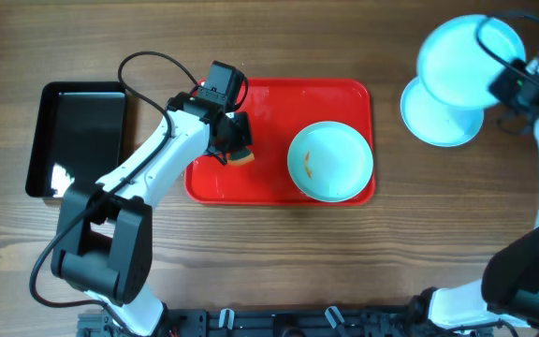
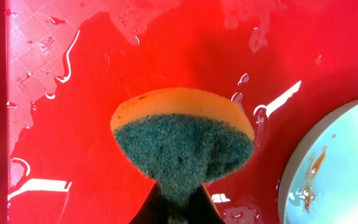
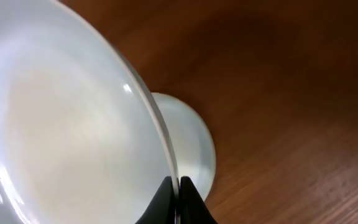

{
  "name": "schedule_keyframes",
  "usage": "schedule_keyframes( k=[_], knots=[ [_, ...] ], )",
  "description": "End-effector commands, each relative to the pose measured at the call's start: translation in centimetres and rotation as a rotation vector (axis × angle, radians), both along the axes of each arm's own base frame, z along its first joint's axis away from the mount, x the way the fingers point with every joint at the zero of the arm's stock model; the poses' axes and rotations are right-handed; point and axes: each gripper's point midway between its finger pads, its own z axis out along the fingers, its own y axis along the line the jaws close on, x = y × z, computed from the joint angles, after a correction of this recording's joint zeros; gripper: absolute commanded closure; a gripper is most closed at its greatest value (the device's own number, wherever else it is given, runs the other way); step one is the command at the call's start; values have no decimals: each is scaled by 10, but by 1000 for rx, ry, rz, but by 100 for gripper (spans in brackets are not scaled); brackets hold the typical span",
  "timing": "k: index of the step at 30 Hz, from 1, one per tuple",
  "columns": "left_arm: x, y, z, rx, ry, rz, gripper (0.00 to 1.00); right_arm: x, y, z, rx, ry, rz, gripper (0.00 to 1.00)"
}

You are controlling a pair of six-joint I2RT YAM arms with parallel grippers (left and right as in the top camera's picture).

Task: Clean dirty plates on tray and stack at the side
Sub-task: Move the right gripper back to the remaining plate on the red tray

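My left gripper (image 1: 235, 140) (image 2: 180, 205) is shut on a yellow sponge with a green scouring face (image 1: 241, 154) (image 2: 182, 140), which hangs over the left half of the wet red tray (image 1: 284, 103) (image 2: 73, 124). One plate with an orange-brown smear (image 1: 330, 161) (image 2: 340, 168) lies on the tray's right half, to the right of the sponge. My right gripper (image 1: 505, 82) (image 3: 178, 186) is shut on the rim of a second pale plate (image 1: 466, 58) (image 3: 67, 124), held tilted above a third plate (image 1: 438, 120) (image 3: 194, 146) that rests on the table right of the tray.
A smaller black tray (image 1: 78, 136) sits on the wooden table (image 1: 279, 253) left of the red tray, close to my left arm. Water drops and streaks cover the red tray's floor.
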Motion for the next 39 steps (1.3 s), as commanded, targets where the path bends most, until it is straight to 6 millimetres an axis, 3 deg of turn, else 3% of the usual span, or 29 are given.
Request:
schedule_keyframes(
  k=[1,9,14,16,20,27,30,34,37,39],
  knots=[
    [-2,0,-4,-7,13,8,96,-5,9,-37,164,-28,-1,96],
    [-2,0,-4,-7,14,8,96,-7,20,-90,213,9,21,96],
    [-2,0,-4,-7,13,8,96,-10,21,-110,239,54,10,91],
    [-2,0,-4,-7,13,8,96,-11,21,-114,243,64,9,77],
    [-2,0,-4,-7,13,8,96,-11,21,-114,243,64,9,62],
    [-2,0,-4,-7,13,8,96,-14,29,-103,271,52,15,61],
    [-2,0,-4,-7,13,8,96,-1,66,-72,355,-47,162,61],
    [-2,0,-4,-7,13,8,96,8,132,-35,479,-148,395,62],
    [-2,0,-4,-7,13,8,96,6,175,-32,489,-122,507,60],
    [-2,0,-4,-7,13,8,96,-3,200,-46,437,-34,550,36]
  ],
)
